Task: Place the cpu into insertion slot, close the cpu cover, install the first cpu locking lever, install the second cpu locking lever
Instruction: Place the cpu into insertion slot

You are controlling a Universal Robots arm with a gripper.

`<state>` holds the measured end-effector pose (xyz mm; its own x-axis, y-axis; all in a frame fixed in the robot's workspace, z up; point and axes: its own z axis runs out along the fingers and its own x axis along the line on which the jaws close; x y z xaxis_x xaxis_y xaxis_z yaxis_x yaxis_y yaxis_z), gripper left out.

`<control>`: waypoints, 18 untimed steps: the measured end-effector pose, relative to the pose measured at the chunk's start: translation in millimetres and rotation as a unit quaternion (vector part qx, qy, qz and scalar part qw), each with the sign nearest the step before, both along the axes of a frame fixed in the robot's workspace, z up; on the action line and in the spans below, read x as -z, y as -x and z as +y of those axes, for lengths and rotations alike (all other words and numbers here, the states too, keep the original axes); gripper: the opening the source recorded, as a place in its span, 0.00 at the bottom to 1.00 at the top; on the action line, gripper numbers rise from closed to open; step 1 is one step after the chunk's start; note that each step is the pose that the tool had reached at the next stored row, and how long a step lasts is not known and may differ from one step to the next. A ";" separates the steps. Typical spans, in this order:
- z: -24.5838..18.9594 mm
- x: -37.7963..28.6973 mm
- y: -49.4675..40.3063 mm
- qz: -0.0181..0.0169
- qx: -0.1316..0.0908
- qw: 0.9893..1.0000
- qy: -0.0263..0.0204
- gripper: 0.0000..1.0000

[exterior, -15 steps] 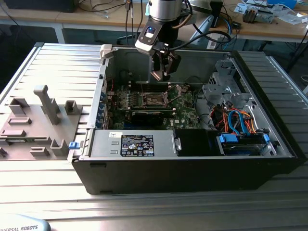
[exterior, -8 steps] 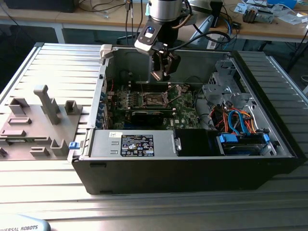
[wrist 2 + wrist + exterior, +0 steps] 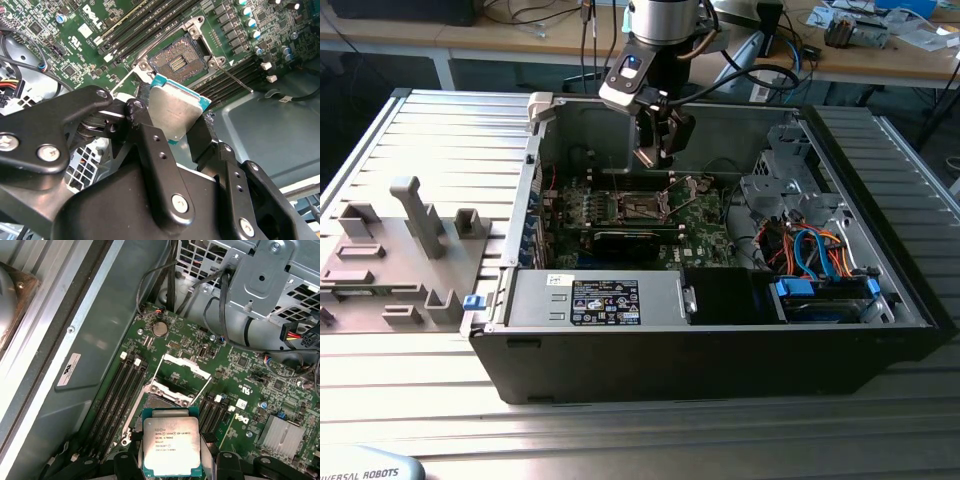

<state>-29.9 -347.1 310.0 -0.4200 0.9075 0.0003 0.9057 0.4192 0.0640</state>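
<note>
My gripper (image 3: 655, 152) hangs inside the open computer case, above the green motherboard (image 3: 705, 228). It is shut on the cpu (image 3: 176, 111), a flat square chip with a silver-grey top, clamped by its edges between two black fingers (image 3: 146, 131). In the first wrist view the cpu (image 3: 171, 444) hovers just short of the insertion slot (image 3: 158, 403), and part of it overlaps the slot. The square black insertion slot (image 3: 175, 62) lies open with its contacts bare. The cpu cover (image 3: 183, 365) stands raised on the slot's right side in the exterior view, and thin wire locking levers (image 3: 235, 80) stick out, unlatched.
Black memory slots (image 3: 120, 390) flank the socket on both sides. A grey drive cage (image 3: 785, 180) with orange and blue cables (image 3: 810, 245) fills the case toward the exterior view's right, and a power supply (image 3: 600, 298) runs along the near wall. A grey fixture tray (image 3: 390, 250) sits outside.
</note>
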 end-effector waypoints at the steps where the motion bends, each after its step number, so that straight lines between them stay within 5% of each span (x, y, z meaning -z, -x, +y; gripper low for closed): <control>1: 0.0 0.0 0.0 0.000 0.000 1.000 0.000 0.54; 18: 0.0 0.0 0.0 0.000 0.007 1.000 0.000 0.54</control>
<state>-29.9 -347.1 309.9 -0.4065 0.9136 0.0003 0.9118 0.4057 0.0640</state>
